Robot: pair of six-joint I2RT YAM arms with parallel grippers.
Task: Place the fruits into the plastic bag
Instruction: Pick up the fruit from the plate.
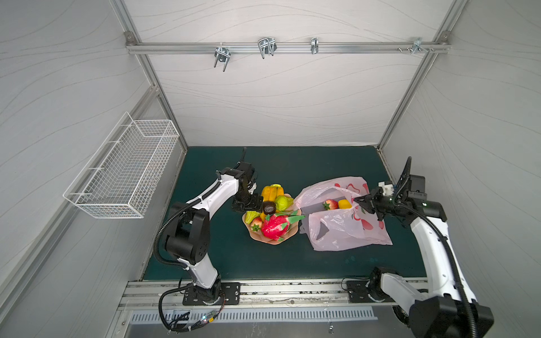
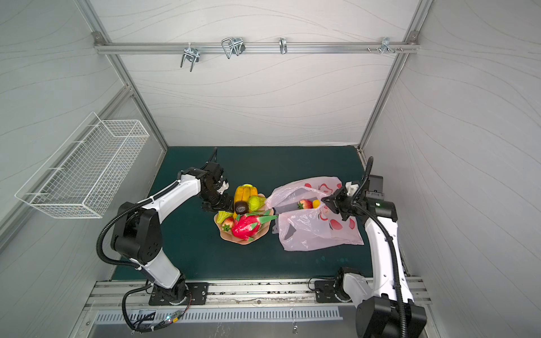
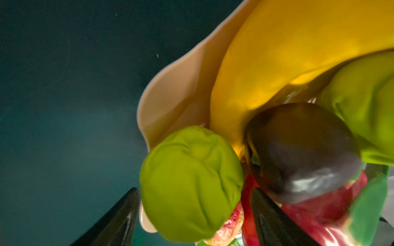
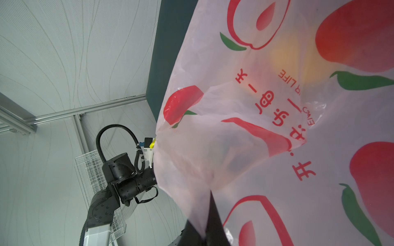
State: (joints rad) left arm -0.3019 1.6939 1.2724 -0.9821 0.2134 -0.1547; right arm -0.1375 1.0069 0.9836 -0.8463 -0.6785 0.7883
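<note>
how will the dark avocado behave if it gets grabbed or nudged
The avocado looks glossy and rounded, so it may slip between jaws. It sits atop other fruits on the plate, so a nudge could roll it off. Probably stiff, given its moulded shine.

White arms (image 1: 216, 195), black joints (image 1: 187, 234), ribbed black cables (image 1: 155, 245)
</note>
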